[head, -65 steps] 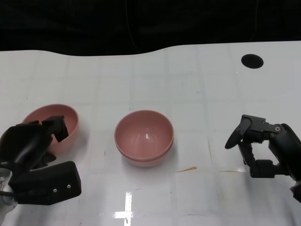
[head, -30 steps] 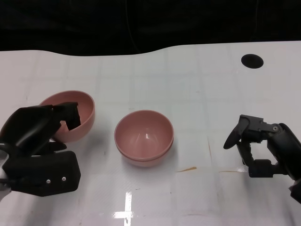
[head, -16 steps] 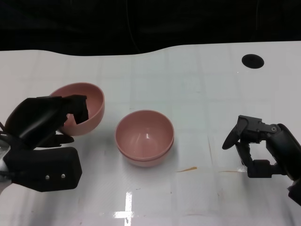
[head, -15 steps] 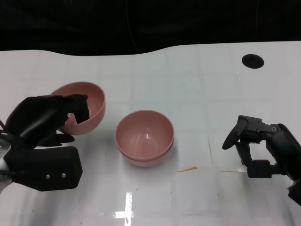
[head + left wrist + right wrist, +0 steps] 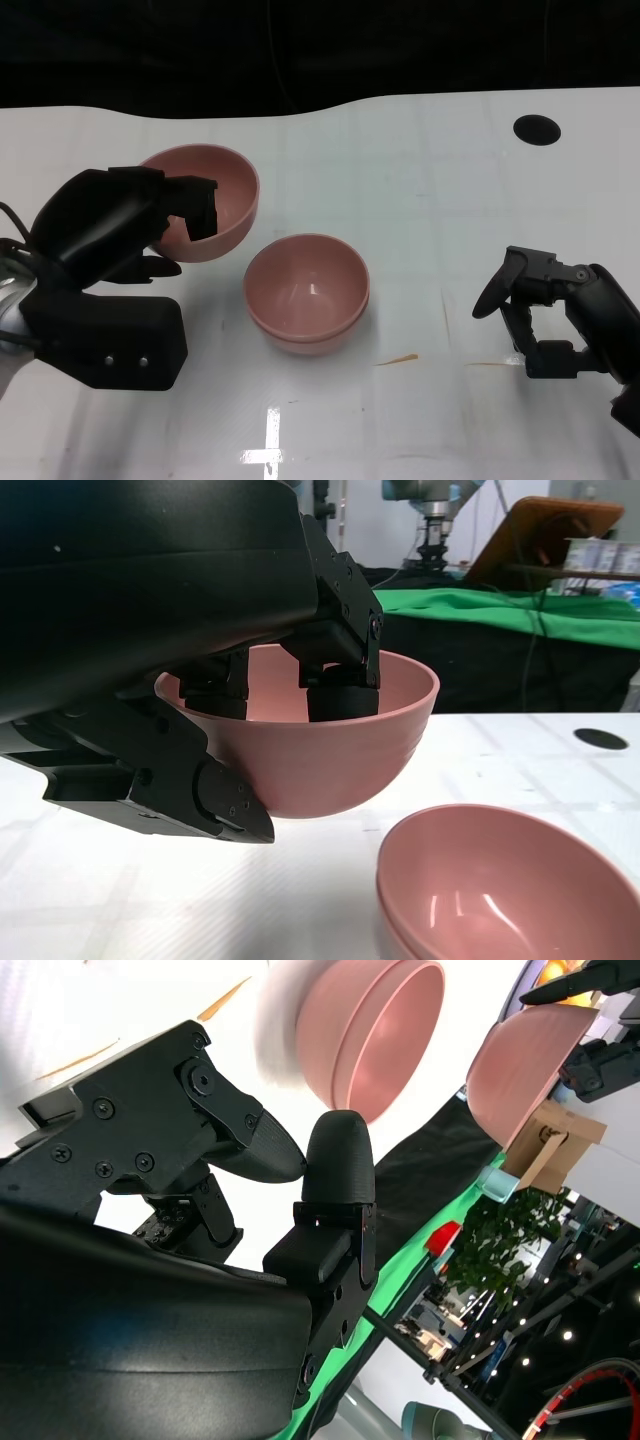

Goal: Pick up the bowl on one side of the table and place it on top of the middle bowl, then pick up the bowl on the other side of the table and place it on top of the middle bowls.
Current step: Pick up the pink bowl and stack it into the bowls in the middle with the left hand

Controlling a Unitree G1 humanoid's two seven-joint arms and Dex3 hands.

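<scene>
Since the earlier frames the pink bowl [image 5: 205, 200] in the left hand [image 5: 115, 225] has travelled from the left side of the table toward the middle and risen; it now sits just beside the far-left rim of the stacked bowls [image 5: 307, 292], tilted toward the hand. The left wrist view shows this carried bowl [image 5: 320, 740] clear of the white table [image 5: 100, 900], with black fingers [image 5: 340, 685] hooked over its rim into the inside and another part of the hand pressed against its outer wall, so the hand grips it. It does not touch the stack [image 5: 500, 880], which is two pink bowls nested one in the other, standing upright in the middle of the table [image 5: 420, 210].

The right hand [image 5: 545, 310] hovers near the right edge, well apart from the bowls; its fingers are curled inward with their tips together, holding nothing. A small brown streak [image 5: 397, 359] lies on the table between the stack and this hand. A dark round spot [image 5: 537, 128] marks the far right corner.
</scene>
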